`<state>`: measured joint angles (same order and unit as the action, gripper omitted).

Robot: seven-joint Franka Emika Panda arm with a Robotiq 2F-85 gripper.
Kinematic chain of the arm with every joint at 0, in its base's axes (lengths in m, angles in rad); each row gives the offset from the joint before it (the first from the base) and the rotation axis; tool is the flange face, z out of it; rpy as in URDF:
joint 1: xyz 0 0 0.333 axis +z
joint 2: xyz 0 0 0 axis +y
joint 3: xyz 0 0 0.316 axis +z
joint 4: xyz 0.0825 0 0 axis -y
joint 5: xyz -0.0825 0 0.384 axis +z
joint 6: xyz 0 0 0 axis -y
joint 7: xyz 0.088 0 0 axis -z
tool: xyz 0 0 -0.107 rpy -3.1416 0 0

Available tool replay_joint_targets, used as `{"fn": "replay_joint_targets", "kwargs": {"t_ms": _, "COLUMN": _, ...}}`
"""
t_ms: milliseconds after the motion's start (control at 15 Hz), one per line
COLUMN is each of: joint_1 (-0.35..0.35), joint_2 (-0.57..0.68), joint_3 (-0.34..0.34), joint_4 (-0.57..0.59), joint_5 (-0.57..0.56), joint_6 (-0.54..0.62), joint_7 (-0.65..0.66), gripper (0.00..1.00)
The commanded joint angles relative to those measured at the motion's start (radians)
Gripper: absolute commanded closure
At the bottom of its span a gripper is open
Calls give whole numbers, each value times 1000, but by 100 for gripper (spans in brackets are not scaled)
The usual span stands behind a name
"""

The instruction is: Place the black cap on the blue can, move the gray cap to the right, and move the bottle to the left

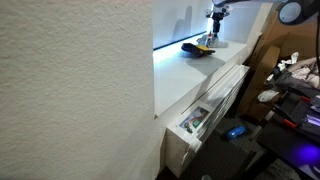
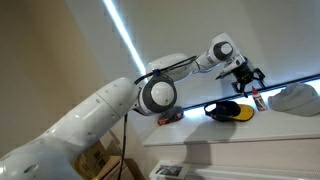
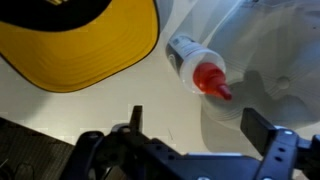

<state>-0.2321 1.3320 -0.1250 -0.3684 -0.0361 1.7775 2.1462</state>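
Three jobs are on your list, and as far as the pictures show, none of them is finished. The black cap (image 2: pixel 226 110) lies on the white shelf (image 3: pixel 150 100) with the yellow underside of its brim showing, and it is not on a can. What looks like the blue can lies on the dark floor below the shelf, so check it before you plan that move.

The bottle (image 3: pixel 193 67), white with a red tip, sits between the two caps. Its tip is just beside the edge of the gray cap (image 3: pixel 272 55). The bottle stands upright.

Your gripper (image 3: pixel 200 135) hangs above the bottle with its jaws spread wide and nothing between them. In an exterior view it hovers over the gap between the caps.

My reading is that the bottle is the closest thing to grasp, so shifting it left looks like the step in hand. The gray cap seems untouched, and I cannot judge whether it already sits far enough right.
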Motion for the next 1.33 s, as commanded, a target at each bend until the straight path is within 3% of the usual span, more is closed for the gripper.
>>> {"fn": "replay_joint_targets", "kwargs": {"t_ms": 0, "joint_1": 2, "joint_2": -10, "joint_3": -4, "joint_4": -19, "joint_5": 4, "joint_6": 24, "joint_7": 16, "gripper": 0}}
{"fn": "replay_joint_targets", "kwargs": {"t_ms": 200, "joint_1": 3, "joint_2": -5, "joint_3": -4, "joint_4": -18, "joint_5": 4, "joint_6": 38, "joint_7": 32, "gripper": 0}}
{"fn": "replay_joint_targets", "kwargs": {"t_ms": 467, "joint_1": -11, "joint_2": -2, "joint_3": 46, "joint_4": -51, "joint_5": 36, "joint_6": -19, "joint_7": -91, "gripper": 0}}
{"fn": "replay_joint_targets", "kwargs": {"t_ms": 867, "joint_1": -4, "joint_2": 14, "joint_3": 31, "joint_4": -36, "joint_5": 22, "joint_6": -18, "joint_7": -65, "gripper": 0}}
{"fn": "replay_joint_targets", "kwargs": {"t_ms": 1200, "joint_1": -7, "joint_2": 37, "joint_3": 14, "joint_4": -6, "joint_5": 19, "joint_6": 138, "joint_7": 50, "gripper": 0}}
{"fn": "replay_joint_targets", "kwargs": {"t_ms": 1267, "joint_1": -4, "joint_2": 15, "joint_3": 22, "joint_4": -35, "joint_5": 19, "joint_6": 89, "joint_7": 14, "gripper": 0}}
